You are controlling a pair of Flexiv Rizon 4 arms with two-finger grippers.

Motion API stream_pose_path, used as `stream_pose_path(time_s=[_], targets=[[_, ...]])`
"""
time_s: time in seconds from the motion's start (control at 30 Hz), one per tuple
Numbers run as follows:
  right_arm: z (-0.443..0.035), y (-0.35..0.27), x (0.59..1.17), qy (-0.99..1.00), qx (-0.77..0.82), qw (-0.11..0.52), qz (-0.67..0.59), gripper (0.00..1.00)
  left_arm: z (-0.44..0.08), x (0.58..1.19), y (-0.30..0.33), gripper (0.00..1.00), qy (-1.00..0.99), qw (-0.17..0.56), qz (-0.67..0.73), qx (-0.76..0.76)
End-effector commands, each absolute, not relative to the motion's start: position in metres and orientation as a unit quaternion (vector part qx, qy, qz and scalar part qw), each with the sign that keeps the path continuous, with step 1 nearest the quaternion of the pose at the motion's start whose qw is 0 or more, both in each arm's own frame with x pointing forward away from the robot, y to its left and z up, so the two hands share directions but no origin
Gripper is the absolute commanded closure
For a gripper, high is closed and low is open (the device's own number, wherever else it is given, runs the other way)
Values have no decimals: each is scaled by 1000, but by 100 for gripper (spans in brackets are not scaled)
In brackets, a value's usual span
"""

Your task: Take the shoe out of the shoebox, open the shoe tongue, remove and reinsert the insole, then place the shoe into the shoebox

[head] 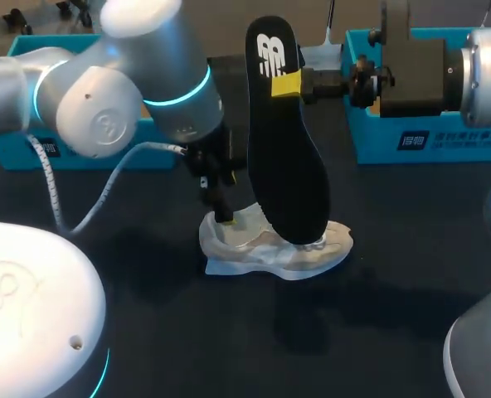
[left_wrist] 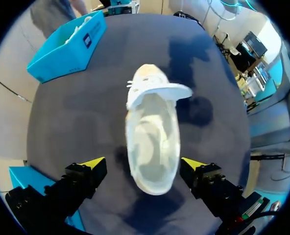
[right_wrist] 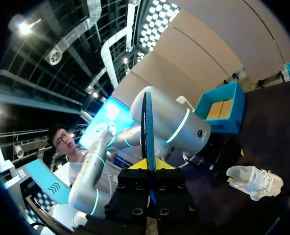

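A white shoe (head: 254,253) lies on the dark table (head: 395,274), its tongue (left_wrist: 160,91) folded out towards the toe. The inside of the shoe (left_wrist: 152,142) is bare. My left gripper (head: 226,217) hangs over the heel, open, with the shoe's heel end under its spread fingers (left_wrist: 143,164). My right gripper (head: 289,83) is shut on a black insole (head: 283,149), which it holds upright above the shoe, pinched near its upper end. In the right wrist view the insole (right_wrist: 147,122) stands edge-on between the yellow tips (right_wrist: 148,164), with the shoe (right_wrist: 253,179) down on the table beyond.
A blue shoebox (head: 428,137) stands at the back right, behind my right wrist. Another blue box (head: 17,149) sits at the back left, behind my left arm. The left arm's white cable (head: 104,195) loops over the table.
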State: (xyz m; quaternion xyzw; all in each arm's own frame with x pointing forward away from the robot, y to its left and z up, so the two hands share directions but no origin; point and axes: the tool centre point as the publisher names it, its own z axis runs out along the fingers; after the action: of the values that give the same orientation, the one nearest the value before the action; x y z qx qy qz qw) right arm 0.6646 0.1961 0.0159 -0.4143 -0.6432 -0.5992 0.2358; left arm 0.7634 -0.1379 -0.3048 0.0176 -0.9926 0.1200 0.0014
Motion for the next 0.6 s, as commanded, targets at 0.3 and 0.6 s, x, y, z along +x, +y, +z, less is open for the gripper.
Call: stream_pose_path(time_s=[0.3,0.6], targets=[[15,199,664,-643,-416,234,-599,100,-331,793,-174,0,-993,8,111,32],[15,199,664,-643,-416,234,-599,100,-368,795,-192,0,-991,25,135,2]])
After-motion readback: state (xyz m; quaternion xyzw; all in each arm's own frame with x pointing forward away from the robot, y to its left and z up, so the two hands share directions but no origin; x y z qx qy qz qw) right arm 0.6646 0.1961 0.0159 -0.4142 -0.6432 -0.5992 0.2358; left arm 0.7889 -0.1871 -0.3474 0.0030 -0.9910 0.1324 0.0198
